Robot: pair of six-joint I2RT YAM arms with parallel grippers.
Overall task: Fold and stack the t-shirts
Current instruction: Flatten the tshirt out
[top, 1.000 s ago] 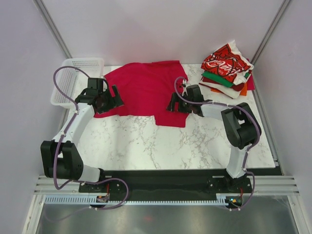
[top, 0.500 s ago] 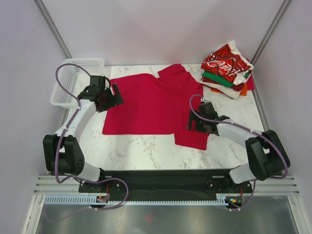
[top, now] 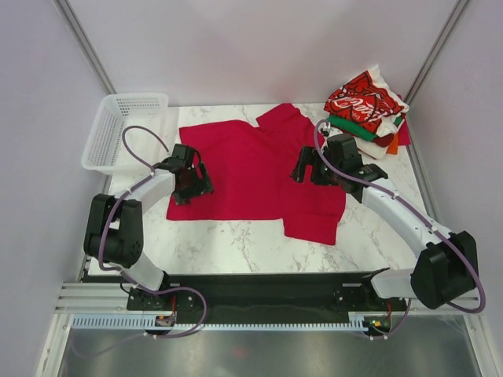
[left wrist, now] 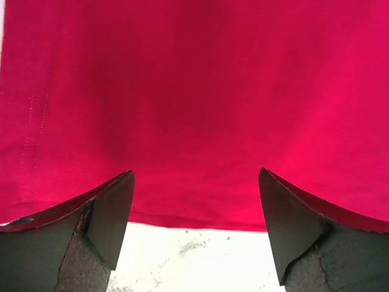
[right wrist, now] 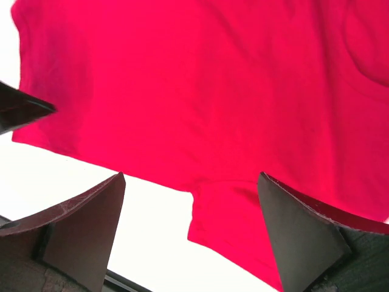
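A plain crimson-red t-shirt [top: 251, 165] lies spread flat on the marble table, one sleeve at the near right and one at the back. My left gripper [top: 200, 183] is open and low at the shirt's left edge; in the left wrist view the shirt's hem [left wrist: 194, 121] lies just past the gripper [left wrist: 196, 204]. My right gripper [top: 305, 169] is open and empty above the shirt's right side; its wrist view shows the gripper [right wrist: 191, 210] over the shirt and near sleeve [right wrist: 243, 231]. A stack of folded t-shirts [top: 365, 110], red with white script on top, sits at the back right.
A white plastic mesh basket [top: 118, 137] stands at the table's back left edge. Bare marble [top: 236, 236] lies between the shirt and the arm bases. Frame posts rise at both back corners.
The shirt was drawn toward the front right and now lies flat. My right gripper rose from the near sleeve and moved back over the shirt. My left gripper moved nearer and right along the shirt's left edge.
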